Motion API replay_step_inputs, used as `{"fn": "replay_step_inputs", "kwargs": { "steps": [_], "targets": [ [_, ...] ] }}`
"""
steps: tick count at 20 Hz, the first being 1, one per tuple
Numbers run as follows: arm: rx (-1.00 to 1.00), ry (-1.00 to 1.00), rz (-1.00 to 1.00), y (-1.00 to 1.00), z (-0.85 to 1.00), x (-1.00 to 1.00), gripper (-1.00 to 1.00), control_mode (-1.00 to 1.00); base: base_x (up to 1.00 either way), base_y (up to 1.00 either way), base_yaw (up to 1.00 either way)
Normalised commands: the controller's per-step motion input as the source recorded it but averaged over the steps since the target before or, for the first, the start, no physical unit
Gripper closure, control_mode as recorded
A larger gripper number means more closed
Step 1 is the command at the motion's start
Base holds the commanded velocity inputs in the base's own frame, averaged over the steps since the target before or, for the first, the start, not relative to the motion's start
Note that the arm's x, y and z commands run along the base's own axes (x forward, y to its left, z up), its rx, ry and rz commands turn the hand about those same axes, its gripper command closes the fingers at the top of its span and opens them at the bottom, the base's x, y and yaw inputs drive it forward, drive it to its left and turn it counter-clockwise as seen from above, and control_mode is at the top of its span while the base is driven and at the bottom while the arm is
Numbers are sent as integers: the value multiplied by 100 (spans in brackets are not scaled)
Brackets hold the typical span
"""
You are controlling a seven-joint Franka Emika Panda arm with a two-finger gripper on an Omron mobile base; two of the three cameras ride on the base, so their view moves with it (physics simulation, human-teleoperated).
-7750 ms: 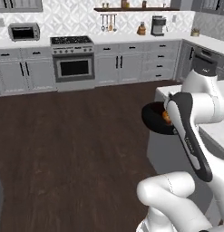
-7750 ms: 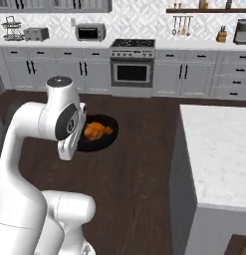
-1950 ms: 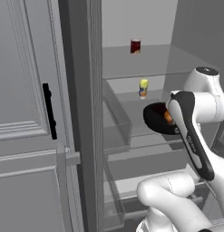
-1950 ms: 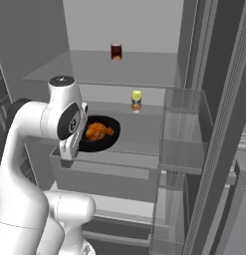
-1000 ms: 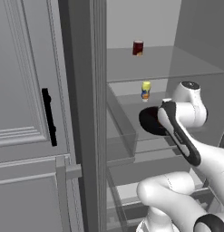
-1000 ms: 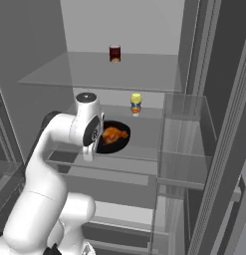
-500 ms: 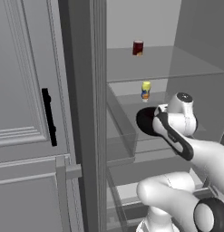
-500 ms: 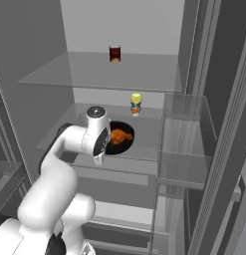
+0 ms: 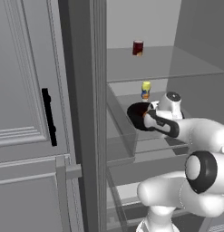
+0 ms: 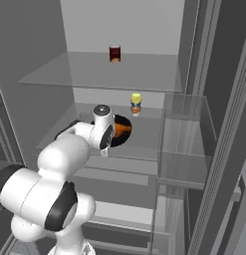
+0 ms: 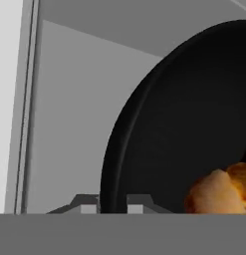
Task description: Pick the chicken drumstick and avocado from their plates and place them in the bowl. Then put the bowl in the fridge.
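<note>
Your jaws grip the bowl [image 11: 169,124] by its rim, drumstick [image 11: 219,191] inside at 4 o'clock. The bowl hangs over the middle fridge shelf [image 10: 144,137], the yellow bottle [image 10: 136,103] at 1 o'clock.

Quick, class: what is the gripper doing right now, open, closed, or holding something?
Gripper: closed on the rim of the bowl, which holds the chicken drumstick.

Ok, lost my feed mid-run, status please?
Pincer shut on glossy black bowl rim. Orange-brown drumstick inside bowl, over middle fridge shelf. Small yellow-capped jar just behind.
</note>
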Motion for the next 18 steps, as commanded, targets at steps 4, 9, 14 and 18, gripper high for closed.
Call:
{"fn": "replay_step_inputs", "kwargs": {
  "steps": [4, 9, 14, 18],
  "targets": [
    [0, 0, 0, 0, -15, 42, 100, -100, 0, 0, 0],
    [0, 0, 0, 0, -1, 9, -100, -100, 0, 0, 0],
    [0, 0, 0, 0, 0, 0, -100, -100, 0, 0, 0],
    [0, -2, -1, 0, 18, -2, -100, -100, 0, 0, 0]
  ]
}}
